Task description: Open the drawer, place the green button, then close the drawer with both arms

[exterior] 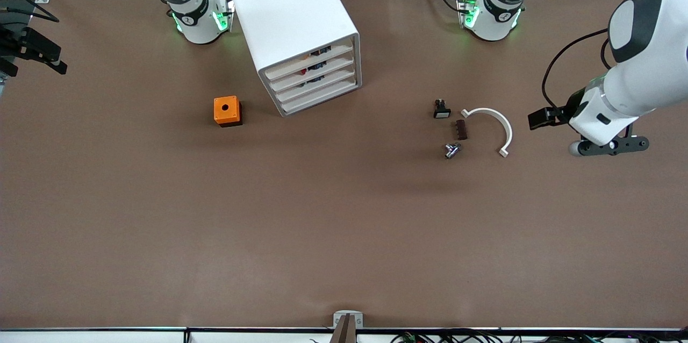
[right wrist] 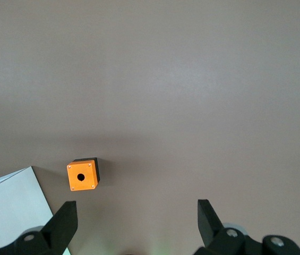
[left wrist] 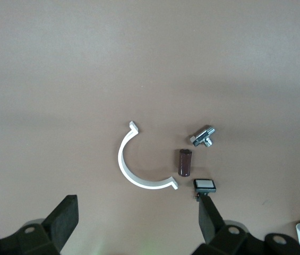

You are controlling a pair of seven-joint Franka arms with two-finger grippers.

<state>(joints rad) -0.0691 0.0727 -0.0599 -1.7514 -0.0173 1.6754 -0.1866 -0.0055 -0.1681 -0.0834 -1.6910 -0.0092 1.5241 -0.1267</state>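
Note:
The white cabinet [exterior: 293, 15] stands toward the right arm's end of the table, and it also shows in the right wrist view [right wrist: 11, 207]. Its four drawers are all shut, and the drawer [exterior: 322, 88] is the third one down. No green-capped button shows in any view. My left gripper [exterior: 611, 146] hangs open and empty above the table at the left arm's end, beside a group of small parts. In the left wrist view [left wrist: 137, 204] its fingers stand wide apart. My right gripper [right wrist: 138, 212] is open and empty, high over the table at the right arm's end.
The orange cube with a hole [exterior: 227, 111] sits beside the cabinet. The group holds a black button with a white square cap [exterior: 442, 110], a brown block [exterior: 461, 129], a chrome fitting [exterior: 452, 150] and a white half-ring clamp [exterior: 497, 125].

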